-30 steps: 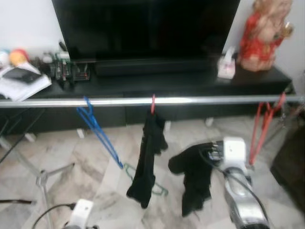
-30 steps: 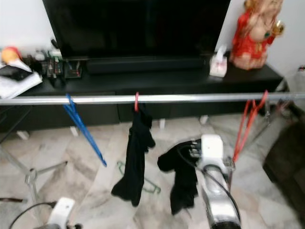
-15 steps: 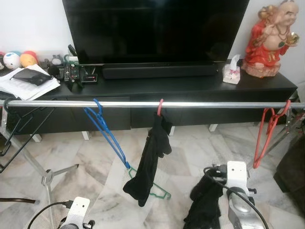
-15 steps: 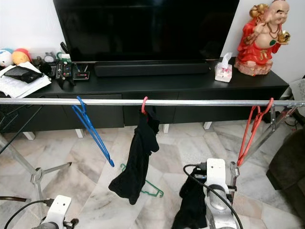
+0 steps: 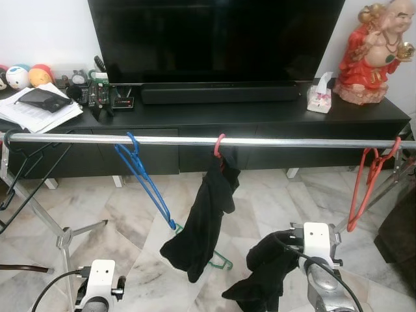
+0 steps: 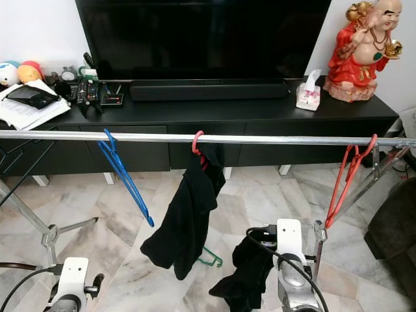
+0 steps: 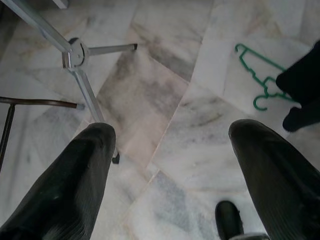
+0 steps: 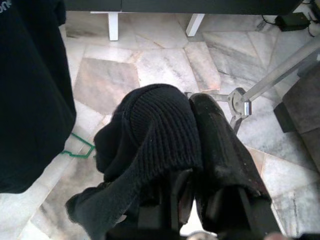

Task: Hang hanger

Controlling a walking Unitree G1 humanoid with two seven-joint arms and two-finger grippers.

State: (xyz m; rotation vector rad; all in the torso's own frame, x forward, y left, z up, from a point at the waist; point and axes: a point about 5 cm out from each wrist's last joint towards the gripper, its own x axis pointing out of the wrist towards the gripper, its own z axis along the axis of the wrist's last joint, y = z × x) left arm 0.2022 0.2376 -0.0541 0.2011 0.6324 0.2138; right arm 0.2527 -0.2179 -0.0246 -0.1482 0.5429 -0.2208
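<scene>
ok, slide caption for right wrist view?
Right pincer shut on a black garment above marble floor, green hanger lying nearby.

The metal rail [image 5: 195, 140] is spanning the whole width in front of the black table [image 5: 260, 117], and every gap is measured along it. A blue hanger [image 5: 144, 179] is hooking on toward the rail's left part, a pink hanger [image 5: 219, 144] with a dark garment [image 5: 205, 221] is hanging near its middle, and a red hanger [image 5: 365, 185] is dangling near its right end. Bare rail is lying open between the garment and the red hanger, and a shorter stretch between the blue hanger and the garment. Below the rail, a green hanger [image 7: 260, 80] is lying on the marble floor [image 5: 123, 221], and the rack's splayed legs [image 5: 62, 237] are crowding the left side.
</scene>
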